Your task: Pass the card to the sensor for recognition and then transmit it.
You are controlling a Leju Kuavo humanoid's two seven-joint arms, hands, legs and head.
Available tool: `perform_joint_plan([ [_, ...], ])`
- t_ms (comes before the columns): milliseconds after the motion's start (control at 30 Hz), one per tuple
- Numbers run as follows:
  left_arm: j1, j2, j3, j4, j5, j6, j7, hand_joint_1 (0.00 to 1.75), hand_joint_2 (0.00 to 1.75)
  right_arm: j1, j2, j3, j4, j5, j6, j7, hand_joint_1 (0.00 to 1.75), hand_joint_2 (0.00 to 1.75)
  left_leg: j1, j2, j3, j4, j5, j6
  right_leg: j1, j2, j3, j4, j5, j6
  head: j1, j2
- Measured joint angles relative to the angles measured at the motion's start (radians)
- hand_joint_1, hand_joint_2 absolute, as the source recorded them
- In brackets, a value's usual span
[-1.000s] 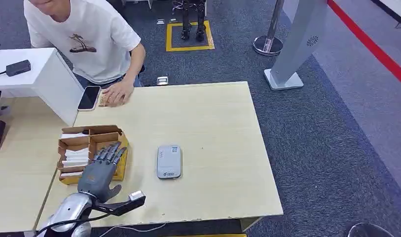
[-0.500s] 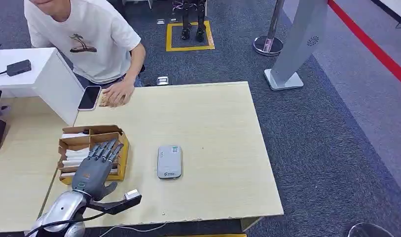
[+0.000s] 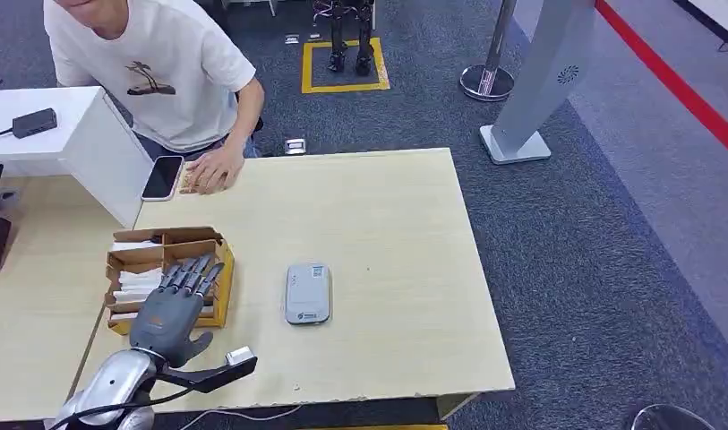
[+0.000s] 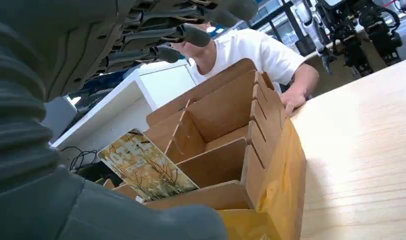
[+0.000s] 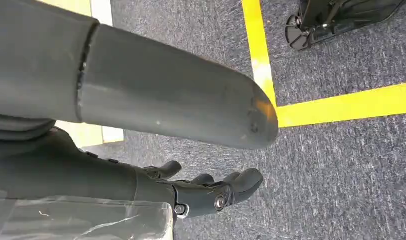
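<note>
Left hand [image 3: 170, 309], fingers spread and empty, is positioned over card box [image 3: 218, 285]; one card [image 4: 143, 166] should be pinched cleanly.

The head view looks down from high up on the table [image 3: 387, 224]. The left wrist view sits very low and close behind the left hand [image 4: 156, 30], facing the cardboard box [image 4: 230, 150]; both see that box [image 3: 167, 278]. The right wrist view looks down at the carpet [image 5: 340, 175].

Matt pale wood table [image 3: 387, 215]; brown cardboard box [image 3: 167, 260]; sensor [image 3: 306, 292] seemingly smooth grey plastic.
</note>
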Motion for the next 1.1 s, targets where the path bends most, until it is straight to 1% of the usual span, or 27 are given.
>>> perform_joint_plan([
  [300, 0.002, 0.001, 0.006, -0.001, -0.01, 0.0, 0.004, 0.0, 1.75, 0.0, 0.0, 0.0, 0.0, 0.0, -0.001, 0.0, 0.0, 0.0, 0.0, 0.0, 0.0, 0.0, 0.0, 0.0, 0.0, 0.0, 0.0, 0.0, 0.0, 0.0, 0.0, 0.0],
  [400, 0.015, 0.01, 0.017, -0.012, -0.016, -0.001, 0.016, 0.0, 1.75, 0.0, 0.0, 0.0, 0.0, -0.003, 0.0, 0.002, 0.0, 0.0, 0.0, 0.0, 0.0, 0.0, 0.0, 0.0, 0.0, 0.0, 0.0, 0.0, 0.0, 0.0, 0.0, 0.0],
  [567, 0.046, 0.025, 0.037, -0.044, -0.024, -0.005, 0.019, 0.0, 1.75, 0.0, 0.0, 0.0, 0.0, -0.004, 0.005, 0.001, 0.0, 0.0, 0.0, 0.0, 0.0, 0.0, 0.0, 0.0, 0.0, 0.0, 0.0, 0.0, 0.0, 0.0, 0.0, 0.0],
  [800, 0.075, 0.026, 0.062, -0.07, -0.028, -0.012, 0.032, 0.0, 1.75, 0.0, 0.0, 0.0, 0.0, -0.004, 0.003, -0.001, 0.0, 0.0, 0.0, 0.0, 0.0, 0.0, 0.0, 0.0, 0.0, 0.0, 0.0, 0.0, 0.0, 0.0, 0.0, 0.0],
  [1100, 0.086, 0.026, 0.071, -0.08, -0.028, -0.013, 0.034, 0.0, 1.75, 0.0, 0.0, 0.0, 0.0, -0.004, 0.002, -0.001, 0.0, 0.0, 0.0, 0.0, 0.0, 0.0, 0.0, 0.0, 0.0, 0.0, 0.0, 0.0, 0.0, 0.0, 0.0, 0.0],
])
